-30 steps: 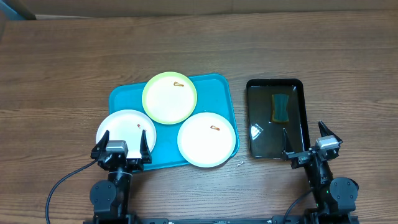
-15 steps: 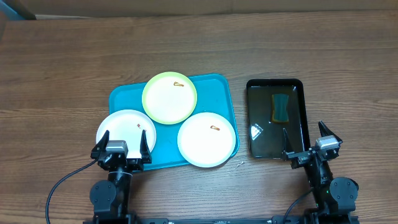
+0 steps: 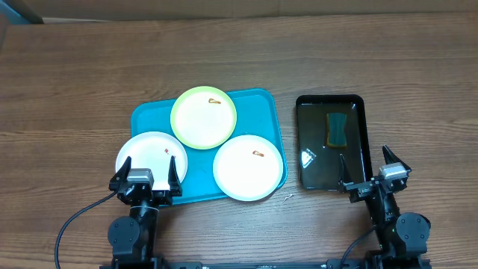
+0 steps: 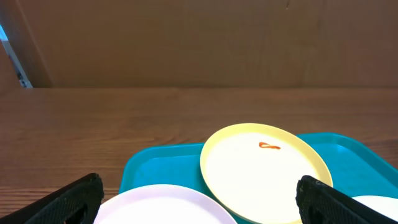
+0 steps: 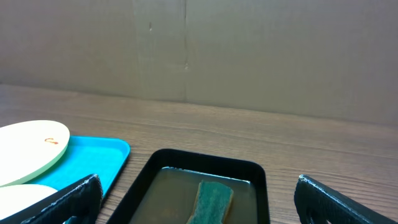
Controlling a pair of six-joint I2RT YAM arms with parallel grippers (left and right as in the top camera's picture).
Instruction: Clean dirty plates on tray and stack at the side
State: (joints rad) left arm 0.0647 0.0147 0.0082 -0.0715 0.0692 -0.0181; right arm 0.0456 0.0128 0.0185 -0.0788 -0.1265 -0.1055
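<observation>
Three plates lie on the turquoise tray (image 3: 149, 119): a yellow-green plate (image 3: 203, 117) at the back with a brown-red smear, a white plate (image 3: 149, 157) at the front left, and a white plate (image 3: 248, 167) at the front right with a smear. My left gripper (image 3: 146, 173) stands open at the near rim of the front-left white plate (image 4: 165, 208), nothing between its fingers. The yellow-green plate (image 4: 264, 171) lies ahead of it. My right gripper (image 3: 375, 169) is open at the near end of the black tray, holding nothing.
A glossy black tray (image 3: 306, 142) right of the turquoise one holds liquid and a green sponge (image 3: 337, 129), seen also in the right wrist view as the sponge (image 5: 211, 202). A small scrap (image 3: 287, 198) lies on the wood near the front-right plate. A cardboard wall stands behind the table.
</observation>
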